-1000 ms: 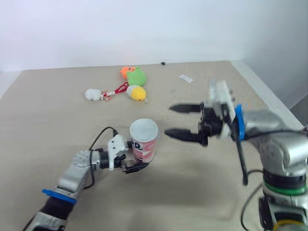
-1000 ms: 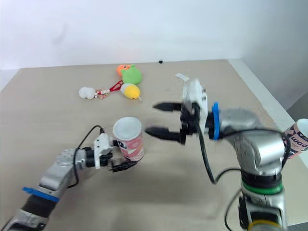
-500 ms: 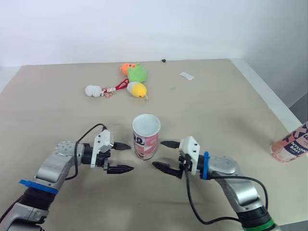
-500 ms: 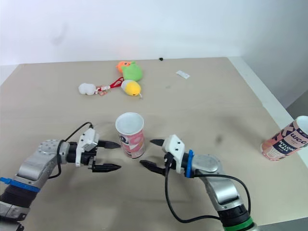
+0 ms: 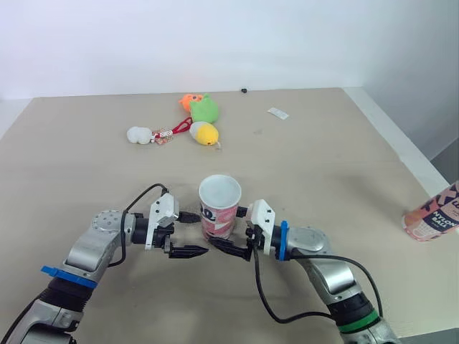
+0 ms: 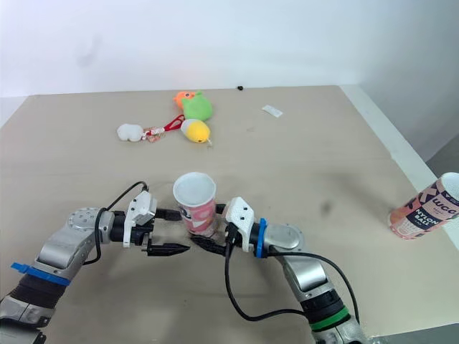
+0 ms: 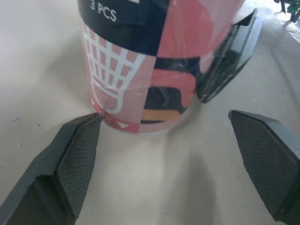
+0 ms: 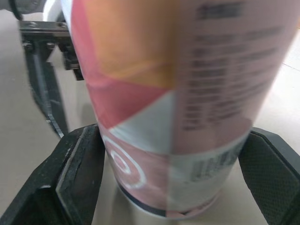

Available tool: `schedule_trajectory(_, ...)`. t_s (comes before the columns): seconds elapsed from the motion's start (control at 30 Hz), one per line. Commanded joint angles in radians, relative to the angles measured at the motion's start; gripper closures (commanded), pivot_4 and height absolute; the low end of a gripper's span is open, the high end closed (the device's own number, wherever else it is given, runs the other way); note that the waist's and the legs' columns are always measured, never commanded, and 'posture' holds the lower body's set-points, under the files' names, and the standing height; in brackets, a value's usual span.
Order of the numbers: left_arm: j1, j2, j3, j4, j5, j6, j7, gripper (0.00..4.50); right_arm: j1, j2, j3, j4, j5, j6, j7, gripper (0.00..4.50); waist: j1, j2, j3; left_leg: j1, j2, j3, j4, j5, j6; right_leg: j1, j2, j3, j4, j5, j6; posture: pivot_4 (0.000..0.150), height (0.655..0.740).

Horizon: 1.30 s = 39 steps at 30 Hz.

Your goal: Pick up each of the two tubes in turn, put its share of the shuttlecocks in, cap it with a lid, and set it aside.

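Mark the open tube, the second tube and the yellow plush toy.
open tube (image 5: 217, 218), left eye view, printed side wall.
second tube (image 6: 424, 208), right eye view, middle of its side.
yellow plush toy (image 5: 205, 134), left eye view, its body.

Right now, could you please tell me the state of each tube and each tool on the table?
centre tube: upright, top open, no lid on it.
edge tube: standing at the right edge of the table; capped or not, cannot tell.
left tool: open, beside the centre tube, holding nothing.
right tool: open, straddling the centre tube's base; no firm grip evident.
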Motion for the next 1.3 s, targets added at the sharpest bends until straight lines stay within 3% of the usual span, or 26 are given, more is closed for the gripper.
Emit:
schedule_trajectory(0.03, -0.004, -0.004, -0.004, -0.015, 0.000, 0.002, 0.000, 0.00, -0.028, 0.018, 0.011, 0.027, -0.006, -0.029, 0.001, 0.03, 0.000, 0.000, 0.000, 0.000, 0.000, 0.000, 0.001, 0.000, 0.000, 0.000, 0.000, 0.000, 0.001, 0.000, 0.000, 0.150, 0.7400)
schedule_trajectory(0.07, -0.003, -0.003, -0.003, -0.017, 0.001, 0.002, 0.002, 0.00, -0.029, 0.022, 0.011, 0.030, -0.005, -0.031, 0.001, 0.03, 0.000, 0.000, 0.000, 0.000, 0.000, 0.000, 0.001, 0.000, 0.000, 0.000, 0.000, 0.000, 0.001, 0.000, 0.000, 0.150, 0.7400)
schedule_trajectory(0.1, -0.002, -0.001, -0.001, -0.019, 0.001, 0.002, 0.005, 0.00, -0.029, 0.024, 0.010, 0.030, -0.004, -0.032, 0.000, 0.58, 0.000, 0.000, 0.000, 0.000, 0.001, 0.000, 0.002, 0.000, 0.000, 0.000, 0.001, 0.000, 0.001, 0.000, 0.000, 0.150, 0.7400)
schedule_trajectory(0.17, 0.001, 0.008, 0.012, -0.024, 0.001, -0.004, 0.012, 0.00, -0.021, 0.025, 0.006, 0.015, 0.004, -0.028, -0.003, 1.20, 0.000, 0.000, 0.000, 0.000, 0.001, 0.000, 0.002, 0.000, 0.000, 0.000, 0.001, 0.000, 0.002, 0.001, 0.000, 0.150, 0.7400)
schedule_trajectory(0.33, -0.054, 0.061, 0.129, -0.076, -0.073, 0.065, 0.046, 0.00, 0.040, -0.004, -0.051, -0.113, 0.058, 0.033, -0.029, 1.20, 0.000, 0.000, 0.000, 0.000, 0.001, -0.001, 0.004, 0.000, 0.000, 0.000, 0.001, 0.000, 0.003, 0.001, 0.000, 0.150, 0.7400)
schedule_trajectory(0.5, -0.158, 0.059, 0.241, -0.183, -0.226, 0.215, 0.122, 0.00, 0.104, 0.039, -0.277, -0.232, 0.136, 0.117, -0.258, 1.20, 0.004, -0.001, 0.001, -0.003, 0.001, -0.002, 0.007, 0.000, 0.000, 0.000, -0.001, -0.002, 0.003, 0.001, 0.002, 0.150, 0.7400)
schedule_trajectory(0.63, -0.235, -0.035, 0.225, -0.233, -0.265, 0.251, 0.220, 0.00, 0.115, 0.074, -0.515, -0.169, 0.089, 0.088, -0.532, 1.20, 0.007, -0.001, 0.001, 0.000, -0.002, 0.000, 0.009, 0.000, 0.000, 0.004, -0.003, 0.000, 0.001, 0.004, 0.006, 0.150, 0.7400)
schedule_trajectory(0.77, -0.275, -0.124, 0.181, -0.237, -0.247, 0.245, 0.276, 0.00, 0.097, 0.065, -0.624, -0.092, 0.049, 0.087, -0.678, 1.20, 0.008, -0.001, 0.001, -0.001, -0.004, 0.001, 0.010, 0.000, 0.000, 0.004, -0.005, 0.003, 0.000, 0.006, 0.009, 0.150, 0.7400)
schedule_trajectory(0.97, -0.310, -0.208, 0.100, -0.198, -0.175, 0.188, 0.310, 0.00, 0.056, 0.052, -0.723, 0.085, 0.042, 0.065, -0.788, 1.20, -0.002, 0.002, 0.000, 0.000, -0.003, 0.003, 0.010, 0.000, -0.001, 0.003, 0.002, 0.006, 0.000, 0.008, 0.005, 0.150, 0.7400)
schedule_trajectory(1.23, -0.290, -0.203, 0.092, -0.209, -0.171, 0.186, 0.300, 0.00, 0.054, 0.051, -0.744, 0.170, 0.073, 0.058, -0.797, 1.20, -0.001, 0.003, 0.000, 0.001, -0.001, 0.003, 0.010, 0.001, 0.000, 0.003, 0.004, 0.007, 0.001, 0.008, 0.004, 0.150, 0.7400)
schedule_trajectory(1.3, -0.285, -0.198, 0.092, -0.214, -0.171, 0.187, 0.301, 0.00, 0.066, 0.050, -0.746, 0.165, 0.078, 0.058, -0.794, 0.49, -0.001, 0.003, 0.000, 0.001, -0.001, 0.003, 0.010, 0.001, 0.000, 0.004, 0.004, 0.007, 0.001, 0.009, 0.005, 0.150, 0.7400)
